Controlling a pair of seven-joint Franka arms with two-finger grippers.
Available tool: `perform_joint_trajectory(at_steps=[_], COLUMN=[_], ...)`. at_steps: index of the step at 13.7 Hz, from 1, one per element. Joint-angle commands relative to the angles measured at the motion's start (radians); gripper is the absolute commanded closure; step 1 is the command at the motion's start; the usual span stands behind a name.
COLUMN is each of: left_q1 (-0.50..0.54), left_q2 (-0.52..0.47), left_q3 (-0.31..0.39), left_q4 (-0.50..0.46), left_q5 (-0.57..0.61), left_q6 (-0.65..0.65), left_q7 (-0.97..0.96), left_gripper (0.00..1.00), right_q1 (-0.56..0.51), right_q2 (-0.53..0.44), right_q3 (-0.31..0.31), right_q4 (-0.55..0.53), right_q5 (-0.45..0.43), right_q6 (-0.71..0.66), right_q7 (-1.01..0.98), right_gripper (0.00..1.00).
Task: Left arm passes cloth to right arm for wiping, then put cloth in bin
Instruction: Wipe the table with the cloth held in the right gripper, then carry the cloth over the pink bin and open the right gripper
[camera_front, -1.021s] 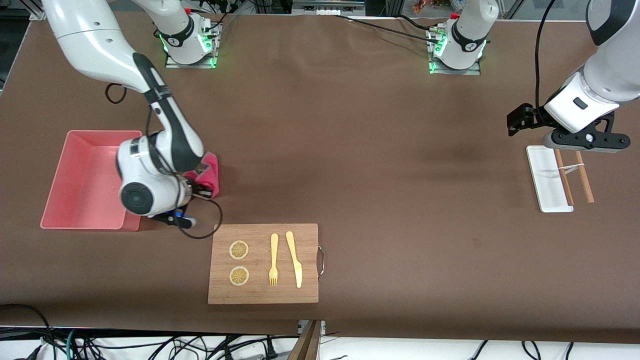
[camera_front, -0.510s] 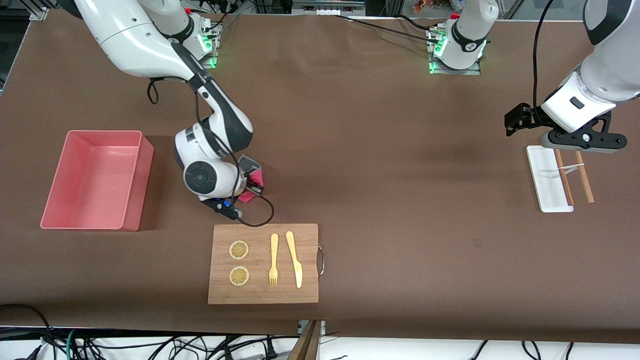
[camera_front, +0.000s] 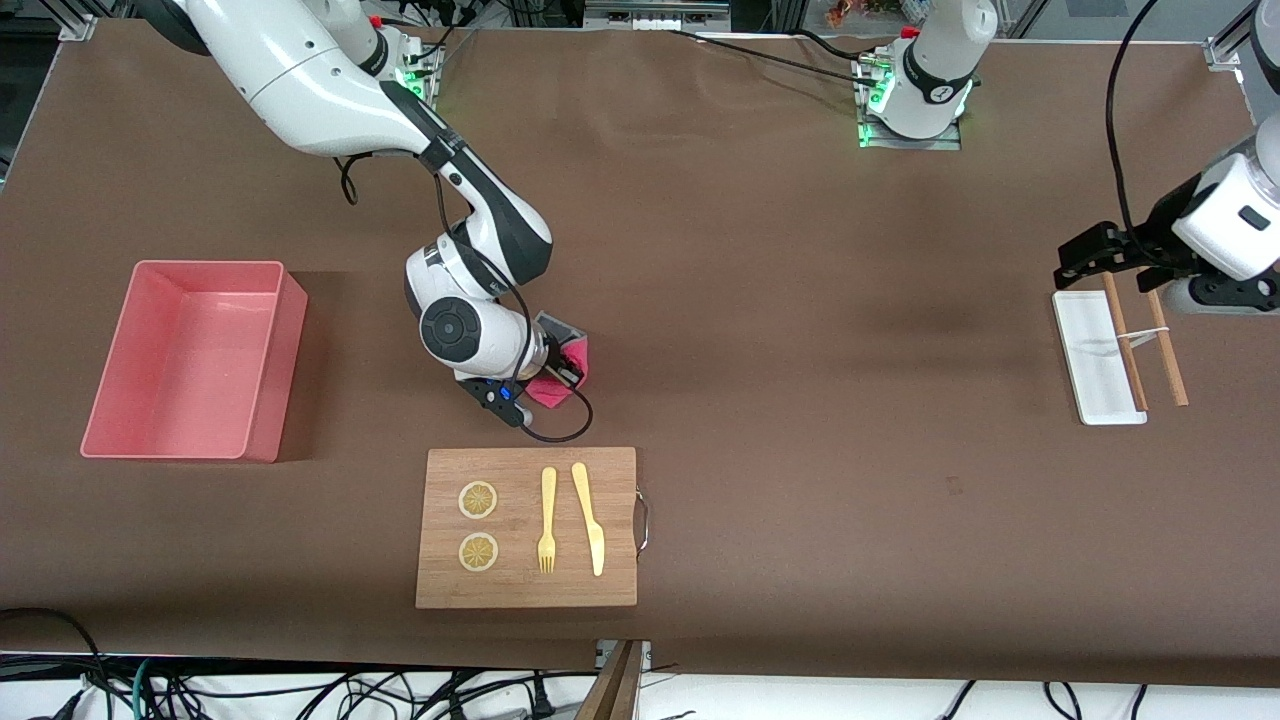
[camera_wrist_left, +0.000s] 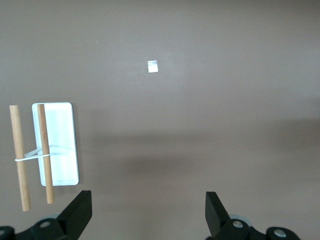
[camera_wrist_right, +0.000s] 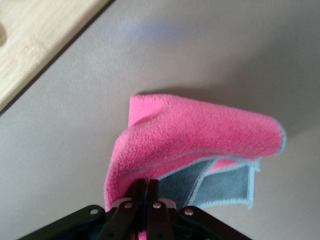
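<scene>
The magenta-pink cloth (camera_front: 572, 362) hangs folded from my right gripper (camera_front: 558, 374), which is shut on its edge. In the right wrist view the cloth (camera_wrist_right: 190, 137) shows a grey underside, and the right gripper (camera_wrist_right: 148, 186) pinches it just over the brown table. I cannot tell whether the cloth touches the table. It is over the spot just off the wooden board's edge that lies farther from the camera. The salmon-pink bin (camera_front: 292, 335) stands empty toward the right arm's end. My left gripper (camera_front: 1215, 293) waits open and empty beside the white tray; the left wrist view shows this gripper (camera_wrist_left: 148, 220) over bare table.
A wooden board (camera_front: 610, 530) near the front edge carries two lemon slices (camera_front: 478, 500), a fork (camera_front: 547, 520) and a knife (camera_front: 588, 517). A white tray (camera_front: 1085, 370) with chopsticks (camera_front: 1165, 355) lies at the left arm's end, and the tray (camera_wrist_left: 62, 150) also shows in the left wrist view.
My right arm has carried the cloth away from beside the bin toward the table's middle. My left arm has shifted a little toward its own end of the table.
</scene>
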Motion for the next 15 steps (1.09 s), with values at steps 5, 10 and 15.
perform_joint_trajectory(at_steps=[5,10,15], left_q1=[-0.013,0.002,0.031], left_q2=[0.039,0.119,0.116], left_q3=[-0.009,-0.003,-0.001], left_q4=[0.064,0.089,0.115], left_q5=[0.063,0.032,0.023], left_q6=[-0.027,-0.023,-0.026], left_q7=[0.013,0.010,0.006], left_gripper=[0.00,0.00,0.00], right_q1=[-0.089,-0.136,-0.175], right_q2=[-0.048,-0.112,-0.253], right_q3=[-0.193,-0.343,-0.356], right_q4=[-0.004,0.006,0.142], right_q5=[0.001,0.004,0.003], right_q6=[-0.217,-0.309,-0.681], right_q7=[-0.482,-0.854,-0.929], right_gripper=[1.00,1.00,1.00])
